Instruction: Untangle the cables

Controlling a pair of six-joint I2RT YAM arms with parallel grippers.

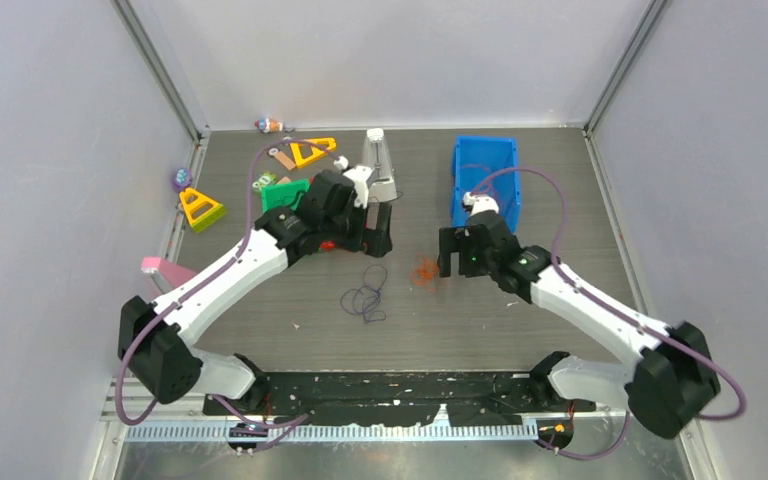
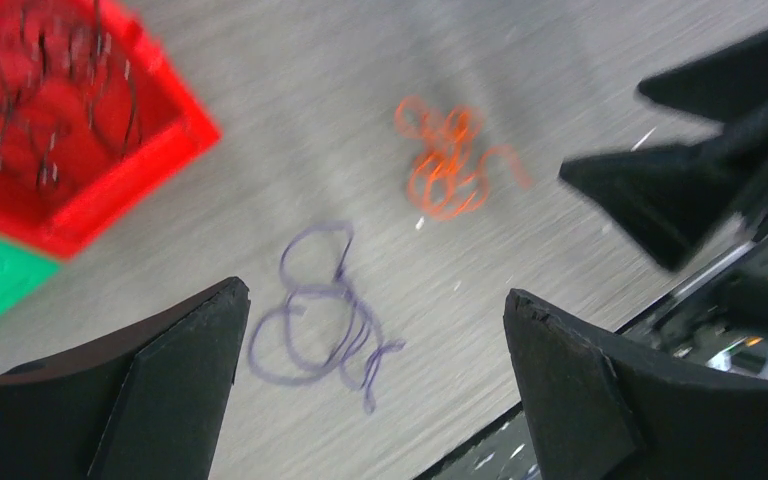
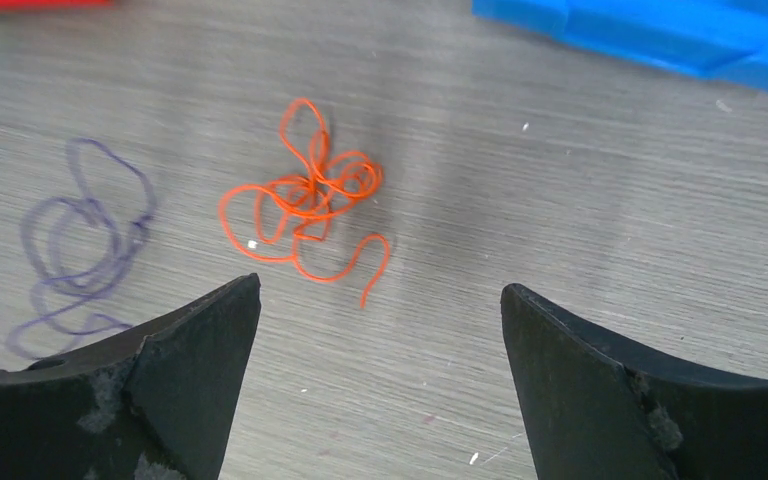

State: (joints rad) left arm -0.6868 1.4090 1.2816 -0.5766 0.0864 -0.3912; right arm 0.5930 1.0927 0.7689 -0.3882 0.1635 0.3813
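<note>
Orange cable (image 3: 305, 200): a loose tangle lying flat on the table (image 3: 580, 200), clear of the purple one.
Purple cable (image 2: 320, 310): a separate coil near the orange cable, on its left.
Right gripper (image 3: 380, 290): fingers spread and empty, with the orange cable just ahead of the gap.
Left gripper (image 2: 375, 300): fingers spread and empty, with the purple cable lying between them in its wrist view.
Black cables (image 2: 50, 90): inside the red bin (image 2: 175, 135).

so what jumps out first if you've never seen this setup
Two thin wire clumps lie apart mid-scene: the orange cable and, left of it, the purple cable. The right gripper hangs open near the orange one, the left gripper open near the purple one. A red bin beside the left gripper holds black wires.
</note>
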